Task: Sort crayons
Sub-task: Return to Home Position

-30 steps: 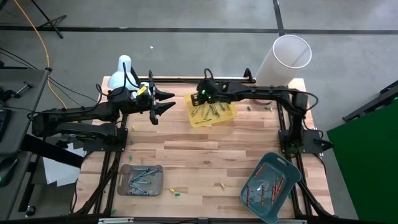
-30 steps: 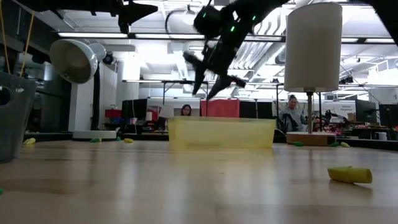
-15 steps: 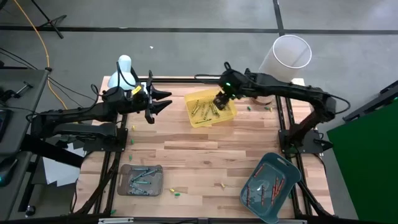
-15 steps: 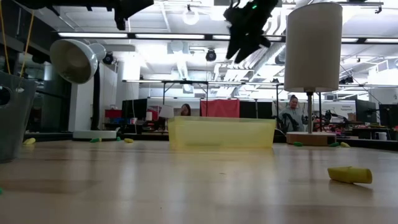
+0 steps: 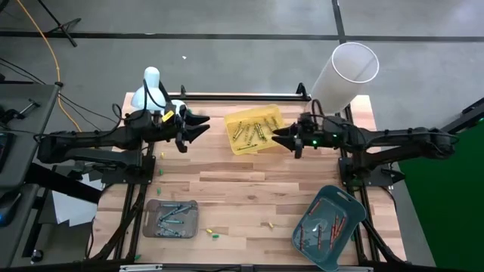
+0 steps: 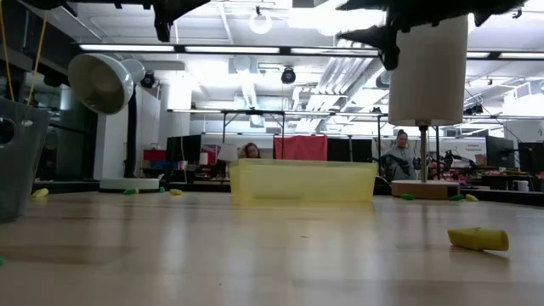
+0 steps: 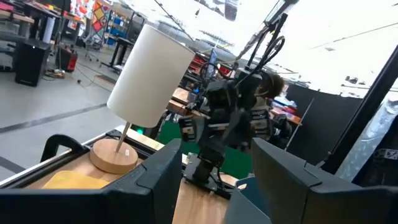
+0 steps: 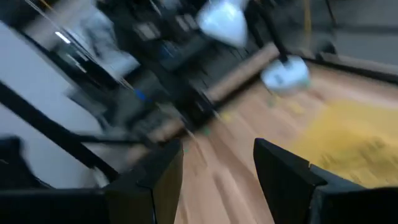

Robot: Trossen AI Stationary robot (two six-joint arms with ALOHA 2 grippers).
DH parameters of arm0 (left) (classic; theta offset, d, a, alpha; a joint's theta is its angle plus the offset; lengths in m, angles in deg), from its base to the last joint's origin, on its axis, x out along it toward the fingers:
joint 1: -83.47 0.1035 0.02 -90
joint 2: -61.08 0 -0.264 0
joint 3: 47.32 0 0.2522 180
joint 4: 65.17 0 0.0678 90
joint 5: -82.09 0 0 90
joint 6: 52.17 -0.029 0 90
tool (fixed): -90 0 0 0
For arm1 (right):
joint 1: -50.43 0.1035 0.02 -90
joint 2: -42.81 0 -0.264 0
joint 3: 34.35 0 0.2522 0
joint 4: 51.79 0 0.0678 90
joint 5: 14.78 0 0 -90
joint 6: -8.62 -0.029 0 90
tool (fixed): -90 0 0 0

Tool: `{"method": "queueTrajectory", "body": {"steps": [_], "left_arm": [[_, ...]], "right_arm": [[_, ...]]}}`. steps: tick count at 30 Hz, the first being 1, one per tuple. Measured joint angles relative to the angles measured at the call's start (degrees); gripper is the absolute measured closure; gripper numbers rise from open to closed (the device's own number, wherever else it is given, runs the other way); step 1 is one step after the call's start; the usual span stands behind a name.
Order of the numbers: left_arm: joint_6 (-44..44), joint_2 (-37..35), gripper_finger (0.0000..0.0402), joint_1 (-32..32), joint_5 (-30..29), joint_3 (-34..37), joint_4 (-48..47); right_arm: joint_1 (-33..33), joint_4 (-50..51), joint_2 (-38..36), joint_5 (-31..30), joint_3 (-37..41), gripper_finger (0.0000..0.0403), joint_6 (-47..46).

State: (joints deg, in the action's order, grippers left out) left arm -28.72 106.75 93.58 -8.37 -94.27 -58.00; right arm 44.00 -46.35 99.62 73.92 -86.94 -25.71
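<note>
Soft, even overhead light fell on the desk (image 5: 249, 181) in the high view, leaving only faint shadows under the left arm (image 5: 98, 138) and right arm (image 5: 386, 138). In the low view, ceiling strip lights (image 6: 255, 48) glared behind both arms, which were reduced to silhouettes. A pale sheen lay on the wood, and a crayon stub (image 6: 478, 239) looked soft. The left wrist view bleached white above the lampshade (image 7: 152, 74). Motion blur smeared the right wrist view.

crayons (image 5: 252, 131), heaped in trays (image 5: 272, 113) (few loose)
</note>
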Motion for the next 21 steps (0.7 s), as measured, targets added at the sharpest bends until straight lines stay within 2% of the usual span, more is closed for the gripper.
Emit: {"method": "queueTrajectory", "body": {"steps": [3, 9, 14, 17, 21], "left_arm": [[-1.1, 0.0, 0.022, -1.1, -1.9, 0.0, 0.0], [0.5, 0.0, 0.022, -1.3, -2.3, 0.0, 0.7], [1.8, -1.3, 0.0225, -1.2, 4.2, 0.0, 3.9], [-1.9, -4.8, 0.0254, -2.7, 5.8, 0.2, 2.0], [-6.3, -10.9, 0.0336, -7.0, 3.3, 6.0, 3.9]], "right_arm": [[1.3, -7.9, -1.8, -0.1, 3.1, 0.0213, 1.5], [2.4, -9.7, -1.4, -0.8, 2.3, 0.0213, 7.5], [2.2, -10.0, -1.3, -2.7, -0.5, 0.0213, 7.3], [2.2, -9.9, -1.3, -2.7, -2.2, 0.0215, 8.0], [2.2, -9.5, -1.3, -2.7, -3.7, 0.0241, 8.2]]}}
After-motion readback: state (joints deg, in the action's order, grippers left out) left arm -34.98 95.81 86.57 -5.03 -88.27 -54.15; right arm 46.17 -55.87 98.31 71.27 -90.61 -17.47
